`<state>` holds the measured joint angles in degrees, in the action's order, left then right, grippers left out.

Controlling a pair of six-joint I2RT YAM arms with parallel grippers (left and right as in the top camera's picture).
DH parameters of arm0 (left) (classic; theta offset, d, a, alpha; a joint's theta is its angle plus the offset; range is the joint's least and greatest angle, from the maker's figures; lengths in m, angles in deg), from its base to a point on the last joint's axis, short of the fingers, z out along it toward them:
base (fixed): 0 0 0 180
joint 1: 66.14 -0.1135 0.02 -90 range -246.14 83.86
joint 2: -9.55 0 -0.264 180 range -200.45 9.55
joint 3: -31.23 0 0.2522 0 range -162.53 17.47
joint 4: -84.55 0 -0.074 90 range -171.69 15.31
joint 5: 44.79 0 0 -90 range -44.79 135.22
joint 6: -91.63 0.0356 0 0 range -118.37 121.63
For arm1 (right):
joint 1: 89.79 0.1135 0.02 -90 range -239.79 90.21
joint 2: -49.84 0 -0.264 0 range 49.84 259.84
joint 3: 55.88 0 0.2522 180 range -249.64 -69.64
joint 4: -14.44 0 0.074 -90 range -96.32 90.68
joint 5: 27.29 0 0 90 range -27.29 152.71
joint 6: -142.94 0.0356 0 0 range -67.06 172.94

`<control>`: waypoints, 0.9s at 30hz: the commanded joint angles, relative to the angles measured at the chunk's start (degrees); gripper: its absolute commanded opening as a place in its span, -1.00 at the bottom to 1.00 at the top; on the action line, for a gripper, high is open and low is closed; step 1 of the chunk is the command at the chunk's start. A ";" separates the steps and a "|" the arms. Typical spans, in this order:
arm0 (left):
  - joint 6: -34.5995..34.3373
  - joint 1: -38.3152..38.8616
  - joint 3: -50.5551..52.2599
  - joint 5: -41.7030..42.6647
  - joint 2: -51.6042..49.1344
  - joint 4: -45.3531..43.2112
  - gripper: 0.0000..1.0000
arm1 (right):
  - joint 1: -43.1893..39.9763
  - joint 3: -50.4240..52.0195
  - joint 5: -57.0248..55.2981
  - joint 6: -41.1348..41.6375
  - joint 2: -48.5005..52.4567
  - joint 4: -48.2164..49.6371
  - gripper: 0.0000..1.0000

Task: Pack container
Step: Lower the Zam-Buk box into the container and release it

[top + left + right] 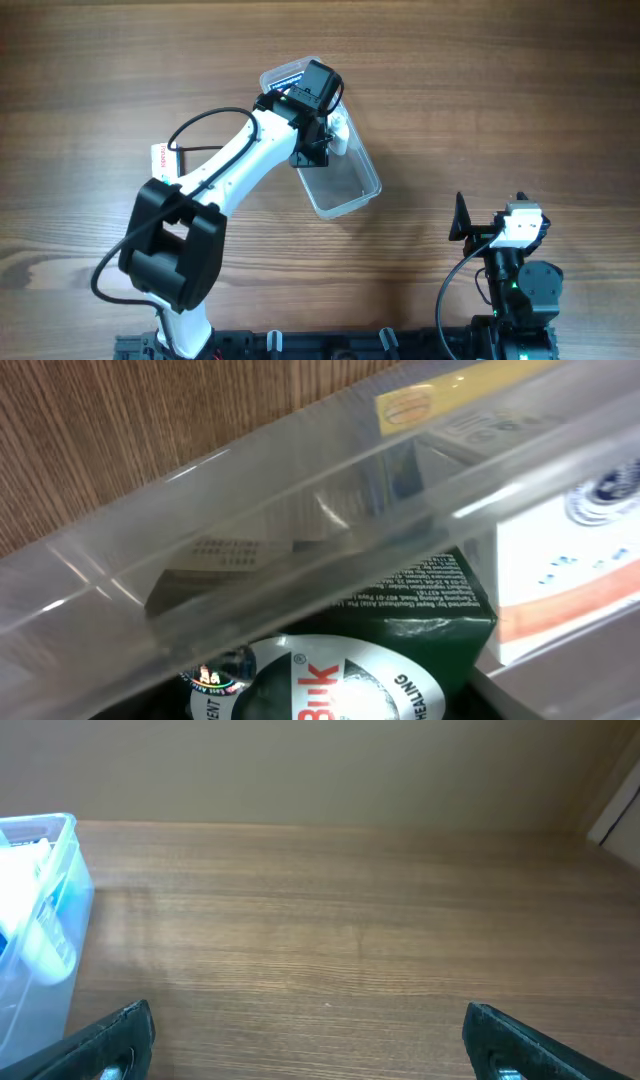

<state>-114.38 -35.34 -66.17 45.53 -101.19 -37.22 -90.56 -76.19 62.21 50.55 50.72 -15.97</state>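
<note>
Left gripper (318, 140) hangs low over the far half of the container (368, 182). Its fingertips show at the bottom edge of its own wrist view, on either side of the green box, but I cannot tell whether it is holding anything. Around it, the clear tub lies slantwise near the middle of the table (520, 90), its far end under the arm and its near end looking empty from above. Well apart, at the lower right edge, the right gripper (310, 1045) sits with its 2 fingers spread wide and nothing between them.

The risk, as I judge it, is that the tool sits close to the rim of the container (300, 470). A sideways move or an angled lift could catch that rim and drag or tip the light tub (the contents look snugly packed, so a snagged finger might pull 1 out too).

The left wrist view shows some of the contents: a green box (440, 610), a white bottle with a printed label (330, 685) just beside it, and a white-and-orange box (570, 580). Only the overhead shows the tub's full outline, and a small white packet (158, 160) lying outside it by the left arm. The right wrist view catches just a corner of the container (45, 920) at its far left.
</note>
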 commanded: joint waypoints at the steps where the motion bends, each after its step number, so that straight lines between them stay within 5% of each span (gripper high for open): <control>1: -8.96 0.22 -1.03 0.28 -0.70 0.07 0.20 | -0.33 0.31 -1.14 0.90 -0.68 0.22 0.99; 4: -8.96 0.22 -1.03 0.26 -0.70 0.07 0.23 | -0.33 0.31 -1.14 0.90 -0.68 0.22 0.99; 8: -8.96 0.22 -1.03 0.26 -0.70 0.07 0.69 | -0.33 0.31 -1.11 0.90 -0.68 0.22 1.00; 27: -8.85 0.20 -1.05 -2.10 3.45 -0.09 0.68 | -0.33 0.31 -1.14 0.90 -0.68 0.22 0.99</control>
<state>-114.38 -35.34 -66.19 45.88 -101.19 -37.37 -90.56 -76.19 62.21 50.55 50.72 -15.97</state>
